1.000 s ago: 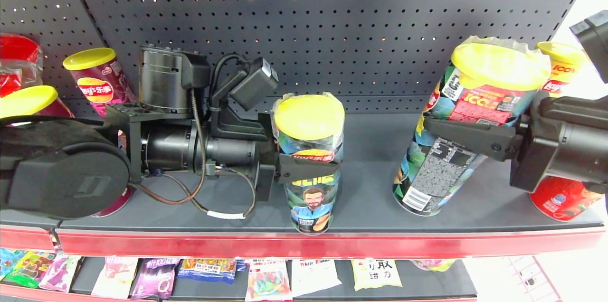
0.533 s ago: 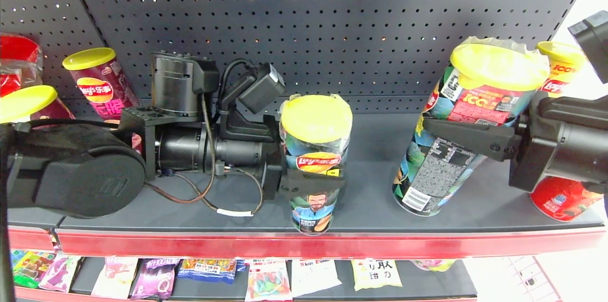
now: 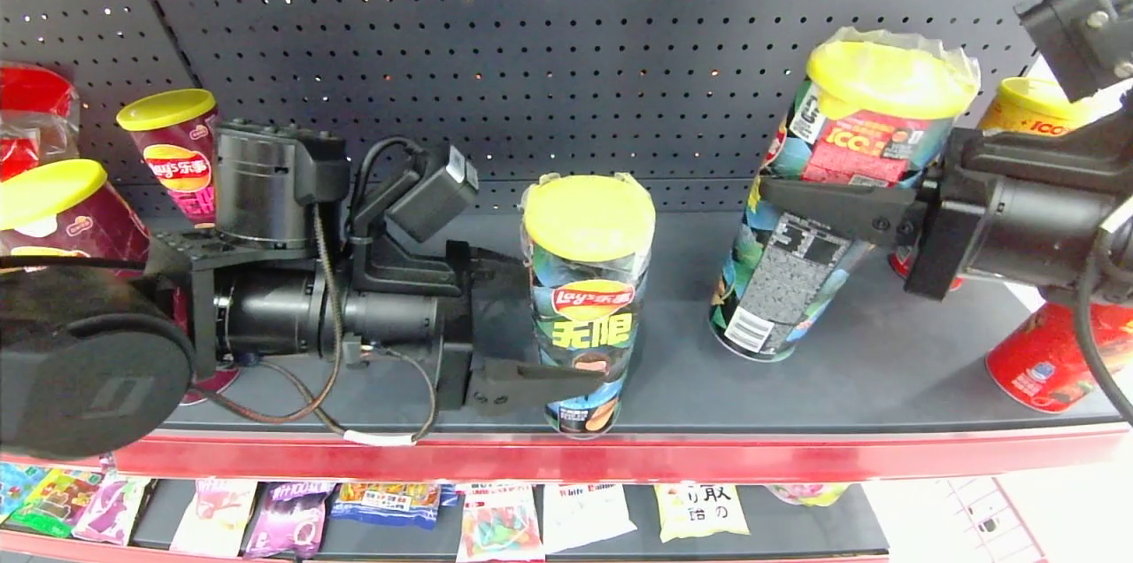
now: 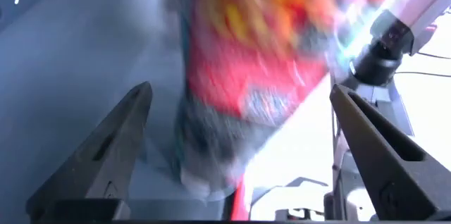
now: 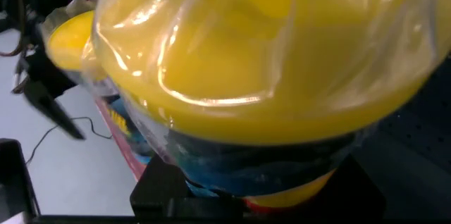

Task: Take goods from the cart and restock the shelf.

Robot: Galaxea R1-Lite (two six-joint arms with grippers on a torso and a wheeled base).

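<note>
Right-hand chip can (image 3: 774, 280) hangs tilted over the shelf (image 3: 673, 395), clamped near its top by the right claw (image 3: 788, 187). Let go like that and I reckon it topples. The other can (image 3: 589, 306) stands upright at the front lip, between the fingers of the wide-open, empty left claw (image 4: 241, 94), so a crooked pull-out could clip it. Can't tell if the tilted base touches down.

The left arm (image 3: 292, 315) is showing matt black, rounded casings; thin dark cables (image 3: 332, 359) are looping beneath, wearing a white tag (image 3: 379, 437); the right arm (image 3: 1018, 218) is showing black too, with small screws (image 3: 876, 224).
</note>
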